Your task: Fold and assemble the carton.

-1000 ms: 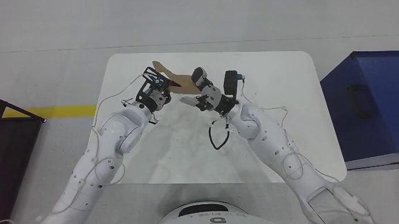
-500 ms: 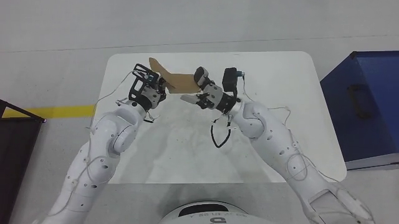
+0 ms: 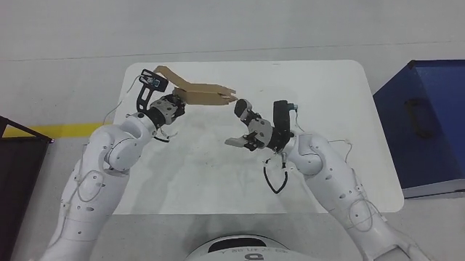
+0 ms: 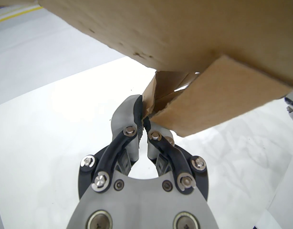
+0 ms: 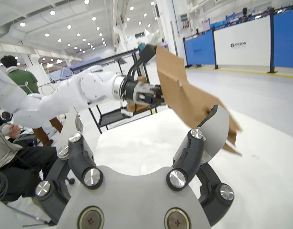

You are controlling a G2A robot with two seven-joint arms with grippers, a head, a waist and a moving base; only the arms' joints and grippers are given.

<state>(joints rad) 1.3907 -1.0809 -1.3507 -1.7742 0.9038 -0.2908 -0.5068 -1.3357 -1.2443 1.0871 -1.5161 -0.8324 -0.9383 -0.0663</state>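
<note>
The flattened brown carton (image 3: 200, 94) hangs tilted above the far left part of the white table (image 3: 327, 159). My left gripper (image 3: 173, 103) is shut on the carton's lower edge, and the left wrist view shows the pads (image 4: 138, 117) pinching a torn corner of the cardboard (image 4: 172, 20). My right gripper (image 3: 238, 124) stands open near the table's middle, just off the carton's free end and holding nothing. In the right wrist view the carton (image 5: 182, 96) slants behind one fingertip (image 5: 217, 120), with the left gripper (image 5: 162, 96) at its far side.
A blue bin (image 3: 429, 126) stands on the floor to the right of the table. A black rack (image 3: 14, 174) is on the left. A yellow floor line (image 3: 73, 129) runs past the table's left side.
The left arm has carried the carton to the left and lifted its end. The right gripper has drawn back from the carton toward the table's middle.
</note>
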